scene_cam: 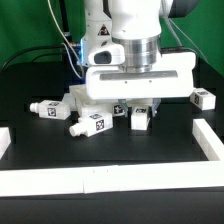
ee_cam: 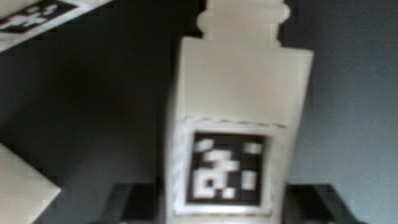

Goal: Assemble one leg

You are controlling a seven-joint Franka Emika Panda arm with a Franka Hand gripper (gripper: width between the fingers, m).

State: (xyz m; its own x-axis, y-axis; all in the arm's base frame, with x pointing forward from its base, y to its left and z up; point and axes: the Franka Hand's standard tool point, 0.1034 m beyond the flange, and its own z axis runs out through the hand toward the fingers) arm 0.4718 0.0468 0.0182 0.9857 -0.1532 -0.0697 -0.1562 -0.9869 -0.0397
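Note:
In the exterior view my gripper [scene_cam: 140,110] points straight down over a leg [scene_cam: 140,119], a short white peg with a black-and-white tag, at the middle of the dark table. In the wrist view that leg [ee_cam: 231,110] fills the picture, its narrow round end pointing away. The dark fingers [ee_cam: 146,202] are on both sides of its tagged block, and the gripper [ee_cam: 224,204] is closing but not yet shut on it. Other alike legs lie at the exterior view's left [scene_cam: 48,108], front centre [scene_cam: 92,124] and right [scene_cam: 205,98]. The white square panel [scene_cam: 84,100] lies behind, partly hidden by my hand.
A low white wall [scene_cam: 45,180] runs along the table's front and up the exterior view's right side [scene_cam: 210,145]. In the wrist view the white panel's tagged side [ee_cam: 36,18] shows at a corner, and a white part's edge [ee_cam: 18,190] shows beside the fingers.

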